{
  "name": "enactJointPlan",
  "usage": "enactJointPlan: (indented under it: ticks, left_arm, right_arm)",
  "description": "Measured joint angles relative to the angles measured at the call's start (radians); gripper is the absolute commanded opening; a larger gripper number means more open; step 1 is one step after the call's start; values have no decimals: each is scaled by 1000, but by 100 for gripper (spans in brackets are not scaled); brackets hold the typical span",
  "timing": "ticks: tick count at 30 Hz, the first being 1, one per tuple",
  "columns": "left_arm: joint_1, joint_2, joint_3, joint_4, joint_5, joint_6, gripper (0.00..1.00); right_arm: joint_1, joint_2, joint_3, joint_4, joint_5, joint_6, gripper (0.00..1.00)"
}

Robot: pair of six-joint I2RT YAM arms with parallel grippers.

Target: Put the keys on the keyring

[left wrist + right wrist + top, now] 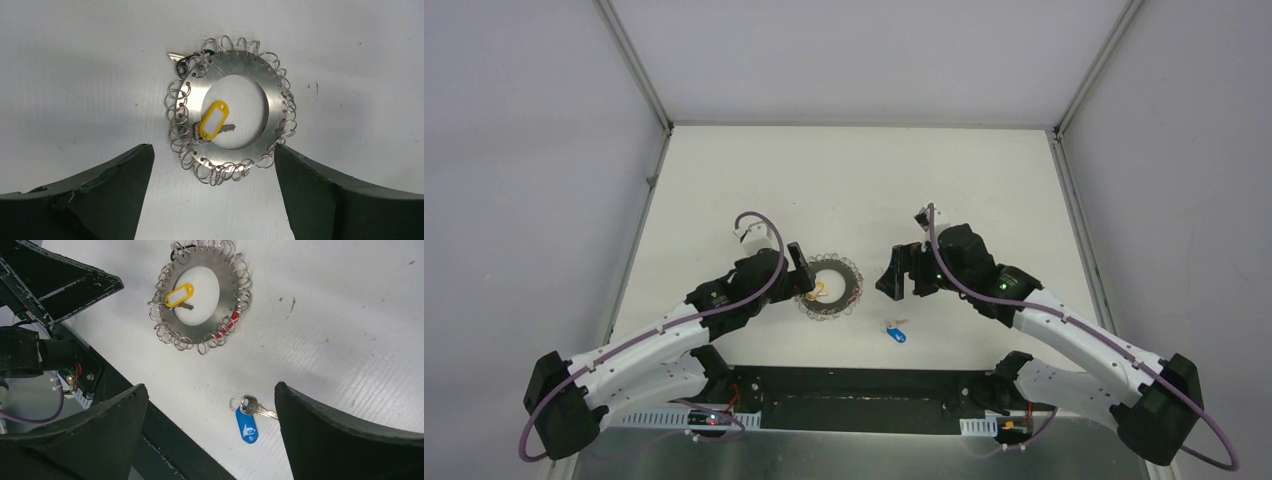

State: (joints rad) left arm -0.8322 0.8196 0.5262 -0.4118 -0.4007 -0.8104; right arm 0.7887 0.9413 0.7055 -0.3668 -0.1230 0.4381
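Yellow-tagged key [214, 121] being rested on the inner edge of the keyring [227, 67], just ahead of the left gripper [212, 148], jaws being held wide, blue-tagged key [248, 419] being supported by the table [350, 315] near the right gripper [210, 387], likewise wide.

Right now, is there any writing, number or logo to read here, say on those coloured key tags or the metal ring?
No text can be read in any view.
Yellow key tag: the white window looks blank.
Blue key tag: it carries a pale mark, too blurred to read.
Keyring: no marking shows on the bare metal.
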Motion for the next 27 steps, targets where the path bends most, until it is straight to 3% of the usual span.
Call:
enactJointPlan:
  ticks: [10, 17, 22, 27]
  left_arm:
    - [164, 305, 143, -82, 254, -47, 99]
    - [259, 358, 142, -97, 439, -72, 99]
    - [346, 345, 95, -56, 557, -85, 92]
    - [416, 401, 66, -14, 667, -94, 74]
  right_arm:
    - [-49, 242, 76, -33, -104, 100, 98]
    - [-55, 426, 92, -29, -206, 134, 98]
    - [-55, 579, 157, -27, -257, 142, 95]
    - [-55, 675, 216, -24, -300, 146, 92]
